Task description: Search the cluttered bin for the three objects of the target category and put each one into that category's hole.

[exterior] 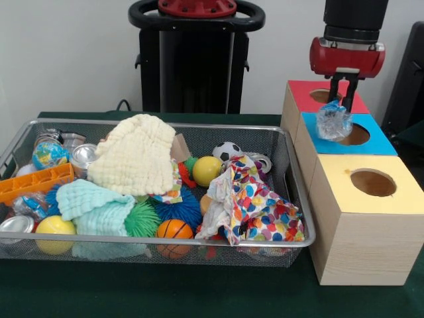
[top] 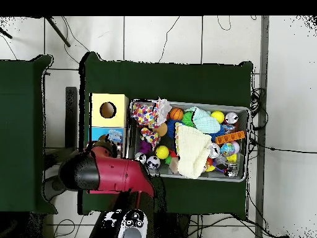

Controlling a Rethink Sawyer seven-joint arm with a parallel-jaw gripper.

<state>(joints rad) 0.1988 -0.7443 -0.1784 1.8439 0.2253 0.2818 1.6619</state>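
My gripper (exterior: 343, 98) hangs over the row of boxes at the right, above the near edge of the red box (exterior: 306, 97). It is shut on the top of a crinkly blue-and-clear packet (exterior: 333, 122). The packet hangs over the blue box (exterior: 374, 144), at the left edge of its round hole (exterior: 356, 135). From overhead the packet (top: 114, 135) shows on the blue box (top: 99, 132); the red arm (top: 108, 173) hides the gripper. The wire-mesh bin (exterior: 165, 124) lies to the left, full of clutter. A clear-and-blue crinkly thing (exterior: 26, 204) lies at its left end.
The yellow box (exterior: 371, 218) with its hole stands nearest the camera. In the bin lie a cream cloth (exterior: 136, 156), a dotted cloth (exterior: 255, 207), a mint cloth (exterior: 96, 209), metal cans (exterior: 84, 156), an orange tray (exterior: 33, 184), and several balls, including a yellow ball (exterior: 207, 170).
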